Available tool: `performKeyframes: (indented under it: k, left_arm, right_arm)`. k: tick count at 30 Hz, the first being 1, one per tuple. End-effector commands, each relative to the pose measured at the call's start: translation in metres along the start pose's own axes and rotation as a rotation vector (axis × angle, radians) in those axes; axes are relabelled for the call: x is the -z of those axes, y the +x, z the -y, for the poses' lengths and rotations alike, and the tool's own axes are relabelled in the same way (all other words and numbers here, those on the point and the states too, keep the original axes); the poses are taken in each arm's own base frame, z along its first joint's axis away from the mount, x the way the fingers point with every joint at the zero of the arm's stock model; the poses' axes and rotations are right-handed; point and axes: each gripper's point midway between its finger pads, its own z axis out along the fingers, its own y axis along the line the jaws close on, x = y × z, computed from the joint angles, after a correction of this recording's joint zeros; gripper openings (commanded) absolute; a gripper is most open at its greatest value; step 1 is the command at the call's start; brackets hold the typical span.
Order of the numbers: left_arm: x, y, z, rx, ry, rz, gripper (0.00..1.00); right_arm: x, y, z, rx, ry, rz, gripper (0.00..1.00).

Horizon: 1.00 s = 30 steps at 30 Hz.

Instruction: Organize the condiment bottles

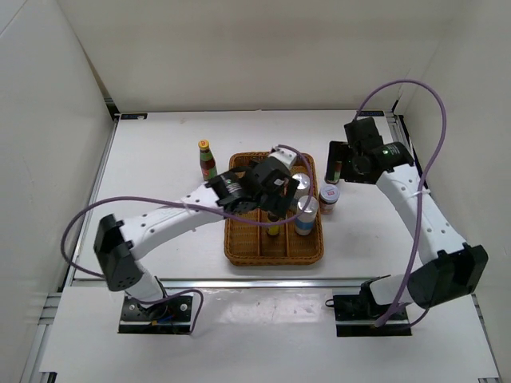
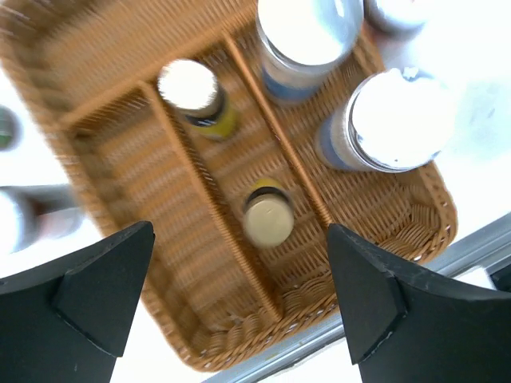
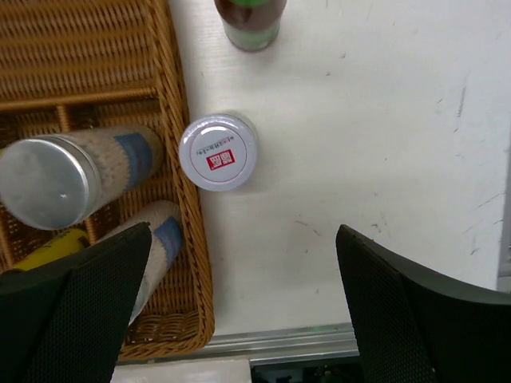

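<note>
White table point(image 3: 359, 120): white-lidded jar point(image 3: 218, 152), red label, beside wicker tray point(image 3: 177, 88).

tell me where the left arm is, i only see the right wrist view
Observer: The left gripper hangs open and empty over the wicker tray.
Operator: any bottles outside the tray over there
Observer: One tall yellow-capped bottle stands on the table, left of the tray.
Operator: whats in the middle compartment
Observer: Two small yellow-capped bottles, upright, one behind the other.
</note>
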Motion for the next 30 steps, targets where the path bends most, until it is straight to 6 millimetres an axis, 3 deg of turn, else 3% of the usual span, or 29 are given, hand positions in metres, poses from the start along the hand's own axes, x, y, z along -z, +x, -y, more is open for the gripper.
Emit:
performKeyframes:
  k: [1,2,4,5,6,8,9,13,17,19,22,30]
  left_arm:
    - [0.076,-0.054,-0.036,0.072,-0.067,0.212,1.00]
    - [0.096,-0.062,-0.048,0.099,-0.074,0.257,1.00]
    - [0.103,-0.055,-0.082,0.133,-0.140,0.259,1.00]
    - [0.117,-0.054,-0.100,0.161,-0.175,0.286,1.00]
    - [0.113,-0.042,-0.123,0.186,-0.234,0.268,1.00]
    - [0.116,-0.031,-0.145,0.218,-0.276,0.254,1.00]
    - [0.120,-0.024,-0.166,0.244,-0.320,0.244,1.00]
    - [0.110,0.009,-0.202,0.327,-0.382,0.167,1.00]
    - [0.095,0.040,-0.215,0.402,-0.391,0.089,1.00]
    - [0.094,0.046,-0.223,0.435,-0.405,0.078,1.00]
    - [0.087,0.059,-0.226,0.454,-0.394,0.039,1.00]
    - [0.088,0.069,-0.232,0.484,-0.398,0.026,1.00]
  right_arm:
    - [-0.015,0.008,-0.014,-0.051,-0.101,-0.032,0.99]
    - [-0.020,0.006,-0.019,-0.055,-0.124,-0.016,0.99]
    - [-0.030,0.010,-0.023,-0.059,-0.142,-0.049,0.99]
    - [-0.034,0.013,-0.026,-0.057,-0.149,-0.067,0.99]
    - [-0.043,0.016,-0.024,-0.060,-0.134,-0.095,0.99]
    - [-0.052,0.021,-0.026,-0.057,-0.135,-0.120,0.99]
    - [-0.060,0.023,-0.029,-0.057,-0.143,-0.129,0.99]
    - [-0.079,0.036,-0.032,-0.050,-0.134,-0.184,0.99]
    - [-0.096,0.045,-0.027,-0.070,-0.096,-0.217,0.96]
    - [-0.100,0.042,-0.029,-0.073,-0.103,-0.195,0.95]
    - [-0.114,0.056,-0.028,-0.067,-0.087,-0.241,0.91]
    - [-0.136,0.078,-0.021,-0.072,-0.047,-0.303,0.71]
